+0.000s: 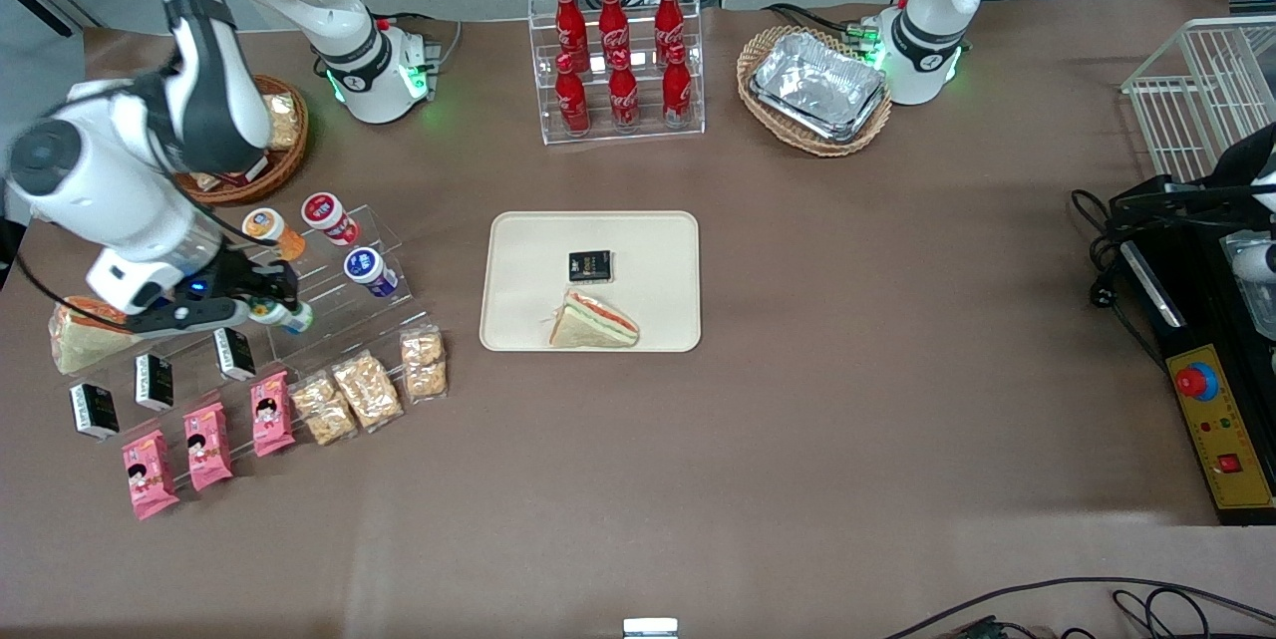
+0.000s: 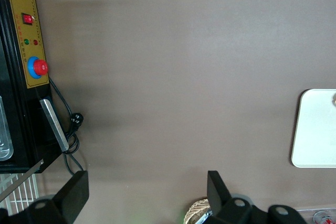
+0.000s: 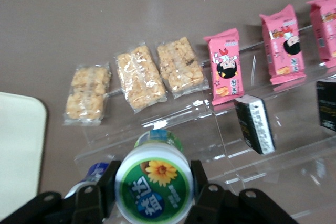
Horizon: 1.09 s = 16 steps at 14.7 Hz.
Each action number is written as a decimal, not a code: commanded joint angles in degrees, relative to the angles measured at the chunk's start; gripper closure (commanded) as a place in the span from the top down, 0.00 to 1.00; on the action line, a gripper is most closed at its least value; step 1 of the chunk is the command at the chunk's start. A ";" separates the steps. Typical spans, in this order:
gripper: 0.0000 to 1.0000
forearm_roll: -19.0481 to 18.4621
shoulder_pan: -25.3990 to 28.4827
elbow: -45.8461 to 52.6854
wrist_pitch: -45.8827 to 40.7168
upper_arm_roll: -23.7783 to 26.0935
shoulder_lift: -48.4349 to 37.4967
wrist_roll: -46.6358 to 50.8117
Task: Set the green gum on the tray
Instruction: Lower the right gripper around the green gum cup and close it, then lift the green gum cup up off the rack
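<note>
Gripper (image 3: 152, 192) clamps green gum (image 3: 154, 183) by its sides, held over the clear stepped rack (image 1: 329, 310) at the working arm's end of the table. Tray (image 1: 518, 320) sits mid-table; sandwich (image 1: 593, 322) and black packet (image 1: 590, 266) on it.

rack's end and a strip of open table (image 1: 449, 170) between gripper (image 1: 267, 305) and tray (image 1: 518, 235)

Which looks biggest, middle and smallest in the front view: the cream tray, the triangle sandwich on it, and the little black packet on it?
1. The flat cream-beige tray.
2. The triangular sandwich.
3. The small black packet.

The gripper, over the clear stand, holds the green gum.
</note>
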 commanded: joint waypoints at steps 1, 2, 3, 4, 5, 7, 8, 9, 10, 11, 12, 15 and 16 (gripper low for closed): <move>0.09 -0.28 1.43 8.46 -11.71 -0.13 -1.39 0.44; 0.09 -0.02 1.87 10.57 -14.96 -0.13 -2.10 0.53; 0.09 0.16 2.39 13.37 -18.99 -0.13 -2.28 0.70; 0.09 0.51 3.27 16.71 -23.56 -0.13 -2.37 1.05; 0.09 1.12 3.71 20.05 -27.69 -0.13 -2.37 1.41; 0.10 3.13 3.98 23.41 -33.08 -0.04 -2.98 3.77; 0.10 4.19 4.94 23.86 -33.62 -0.04 -3.25 6.04; 0.10 4.64 6.34 24.12 -33.71 -0.04 -3.34 9.37; 0.10 4.81 7.66 24.13 -33.54 0.04 -3.34 13.32; 0.10 4.99 8.71 24.13 -33.10 0.57 -3.16 16.93; 0.10 5.95 9.07 24.13 -32.40 2.83 -2.90 20.53; 0.10 6.92 11.35 23.52 -28.89 5.58 -1.50 32.66; 0.10 6.93 12.58 22.99 -27.22 5.58 -0.88 35.13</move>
